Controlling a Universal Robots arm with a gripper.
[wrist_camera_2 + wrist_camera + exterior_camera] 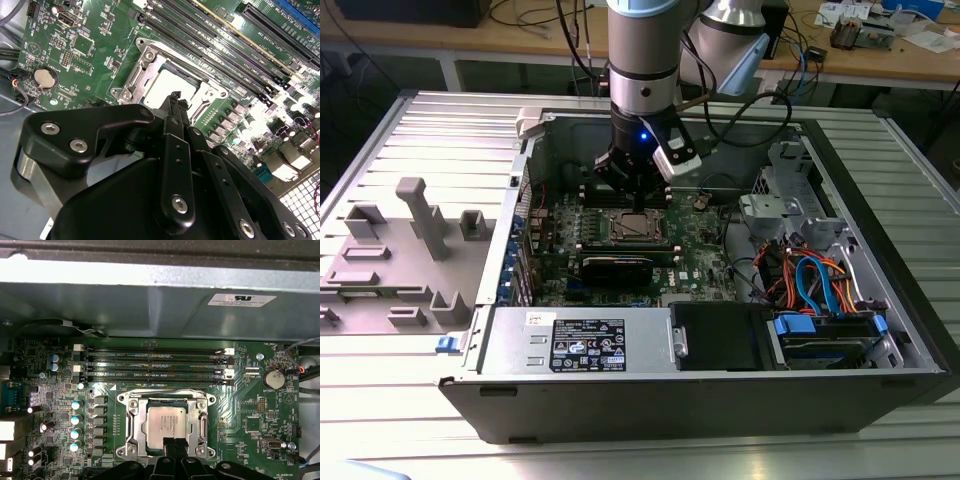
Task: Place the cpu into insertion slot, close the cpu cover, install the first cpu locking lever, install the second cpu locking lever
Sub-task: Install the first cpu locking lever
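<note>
We find the cpu (167, 423) already seated in the insertion slot (131, 411) on the green motherboard (250, 420): in both wrist views its dull silver top lies flat and square inside the socket, so we judge the first step done. The cpu cover (202, 426) also looks closed, its silver frame lying flat around the chip with the chip showing through the window, in the first wrist view and again in the second wrist view (142, 62). We read that as the second step done, though we cannot tell from these pictures whether the frame is pressed fully home. Of the two locking levers we cannot make out enough to say whether either is latched; thin metal runs along the sides of the frame, but we cannot tell their position, so we treat the lever steps as unconfirmed and probably what is left. The gripper (176, 99) hangs just over the socket, its fingers (174, 107) drawn narrow, tips together or nearly so, and holding nothing that we can see. In the first wrist view the fingertips overlap the edge of the chip, but we cannot say whether they touch it or the frame. In the exterior view the gripper (632, 190) stands upright inside the open computer case (880, 230), directly above the socket, with the memory slots (155, 365) beyond it.
</note>
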